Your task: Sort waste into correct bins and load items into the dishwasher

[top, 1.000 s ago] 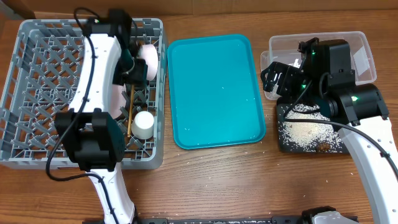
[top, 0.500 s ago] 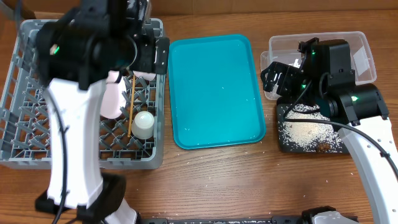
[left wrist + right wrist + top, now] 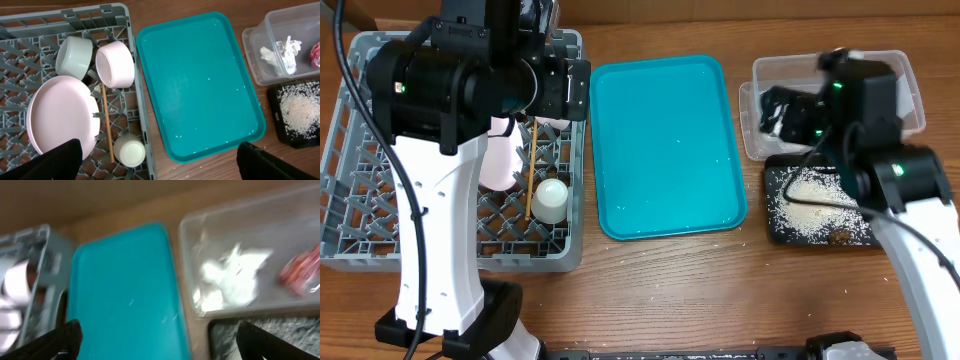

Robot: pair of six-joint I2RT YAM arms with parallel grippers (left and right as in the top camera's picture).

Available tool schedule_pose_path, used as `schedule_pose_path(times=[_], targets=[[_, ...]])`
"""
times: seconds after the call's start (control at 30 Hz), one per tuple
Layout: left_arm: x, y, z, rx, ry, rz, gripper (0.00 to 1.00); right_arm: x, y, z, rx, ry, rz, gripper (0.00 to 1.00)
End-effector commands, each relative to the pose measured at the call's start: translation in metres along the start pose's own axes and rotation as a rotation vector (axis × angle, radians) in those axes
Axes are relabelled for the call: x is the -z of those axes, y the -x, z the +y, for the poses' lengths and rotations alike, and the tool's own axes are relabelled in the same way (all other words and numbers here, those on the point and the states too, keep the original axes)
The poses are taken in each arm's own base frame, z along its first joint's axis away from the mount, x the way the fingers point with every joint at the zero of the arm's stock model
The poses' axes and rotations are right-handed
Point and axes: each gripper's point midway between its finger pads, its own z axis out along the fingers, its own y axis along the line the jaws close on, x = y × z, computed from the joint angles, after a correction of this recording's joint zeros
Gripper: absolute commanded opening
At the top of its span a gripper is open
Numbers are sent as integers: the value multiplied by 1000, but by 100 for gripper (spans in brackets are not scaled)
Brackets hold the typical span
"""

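From overhead, the grey dish rack [image 3: 350, 150] sits at the left of the desk [image 3: 650, 290]. The teal tray [image 3: 665, 145] lies beside it in the middle, and the clear tub [image 3: 910, 95] stands at the right with the black tray [image 3: 775, 232] just in front of it. Rice [image 3: 810, 190] is spread over the black tray, and a small brown lump [image 3: 839, 237] lies near its front edge. In the rack a white cup [image 3: 551, 200] stands next to the chopsticks [image 3: 530, 175], and part of the pink plate [image 3: 498, 163] shows beside the left arm [image 3: 450, 90]. The left wrist view looks down on the rack: a greyish-white bowl [image 3: 74, 56] and a pinkish bowl [image 3: 115, 64] lie side by side at its far edge, with the plate below them. The left tool [image 3: 159, 150] stands wide with nothing between its fingers. The tub holds crumpled tissue [image 3: 280, 52] and a red wrapper [image 3: 315, 54]. The right wrist view is blurred; the right tool [image 3: 159, 330] is spread wide and empty above the teal tray and the tub.
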Motion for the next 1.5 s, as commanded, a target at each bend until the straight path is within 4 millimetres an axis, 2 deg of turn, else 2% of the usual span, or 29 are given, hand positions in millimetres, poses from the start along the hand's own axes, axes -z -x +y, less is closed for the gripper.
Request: schedule_pose_path(times=[0.0, 0.07, 0.13, 0.23, 0.37, 0.57, 0.83, 1.1, 1.47], targets=[[-2, -1, -2, 8, -10, 7, 100, 45, 35, -30, 53, -71, -259, 100], [-2, -1, -2, 8, -10, 7, 100, 60, 37, -36, 36, -18, -348, 100], [-2, -1, -2, 8, -10, 7, 100, 74, 28, -51, 20, 15, -432, 100], [-2, -1, -2, 8, -10, 7, 100, 81, 6, -66, 10, -4, -482, 100], [-2, -1, -2, 8, -10, 7, 100, 87, -26, -76, 10, -5, -541, 100], [-2, -1, -2, 8, -10, 7, 100, 77, -73, -88, 24, 9, -627, 100], [-2, -1, -2, 8, -10, 7, 100, 48, -123, -101, 42, 40, -693, 100], [-2, -1, -2, 8, -10, 7, 100, 34, -148, -108, 37, 33, -663, 100], [-2, -1, -2, 8, -10, 7, 100, 41, -143, -108, 38, 27, -699, 100]])
